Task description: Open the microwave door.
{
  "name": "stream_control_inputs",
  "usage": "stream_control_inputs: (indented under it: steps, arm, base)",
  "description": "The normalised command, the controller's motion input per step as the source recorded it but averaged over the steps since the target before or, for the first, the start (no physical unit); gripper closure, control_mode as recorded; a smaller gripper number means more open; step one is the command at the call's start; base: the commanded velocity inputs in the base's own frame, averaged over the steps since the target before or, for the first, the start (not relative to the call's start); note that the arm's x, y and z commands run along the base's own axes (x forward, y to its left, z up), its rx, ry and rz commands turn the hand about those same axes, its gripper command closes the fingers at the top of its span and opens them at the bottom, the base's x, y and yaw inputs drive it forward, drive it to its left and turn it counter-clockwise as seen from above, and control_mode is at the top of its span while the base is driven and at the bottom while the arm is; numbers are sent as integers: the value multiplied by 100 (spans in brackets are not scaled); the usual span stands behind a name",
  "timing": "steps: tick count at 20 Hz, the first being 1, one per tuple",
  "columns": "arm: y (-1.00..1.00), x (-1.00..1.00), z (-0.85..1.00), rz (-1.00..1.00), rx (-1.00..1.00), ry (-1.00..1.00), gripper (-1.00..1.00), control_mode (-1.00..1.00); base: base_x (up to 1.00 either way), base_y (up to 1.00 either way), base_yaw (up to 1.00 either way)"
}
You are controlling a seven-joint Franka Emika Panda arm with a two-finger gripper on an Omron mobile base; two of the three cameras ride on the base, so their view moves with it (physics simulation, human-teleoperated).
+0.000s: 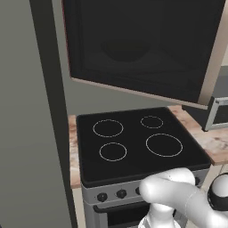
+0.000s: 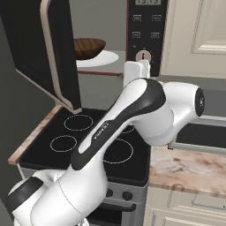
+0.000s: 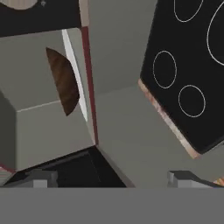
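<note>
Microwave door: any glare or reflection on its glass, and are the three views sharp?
Left base view: microwave door shows the bowl faintly through its dark glass, no bright glare. Right base view: even flat lighting, bowl crisp. Hand view: rolled sideways, stovetop tilted, edges slightly soft.

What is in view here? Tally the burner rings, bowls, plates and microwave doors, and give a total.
White circular burner rings: 4
Brown wooden bowl: 1
White round plate: 1
Glossy black microwave door: 1
Total: 7
</note>
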Motion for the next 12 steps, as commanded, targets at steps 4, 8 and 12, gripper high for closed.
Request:
stream_control_inputs:
  steps: [4, 8, 12]
  arm:
    - [5, 37, 0, 9, 21, 34, -100, -100]
    - [14, 0, 0, 17, 17, 31, -100, -100]
    - [20, 0, 0, 21, 18, 31, -100, -100]
  base:
    - [0, 0, 0]
    - [0, 0, 0]
    - [0, 0, 0]
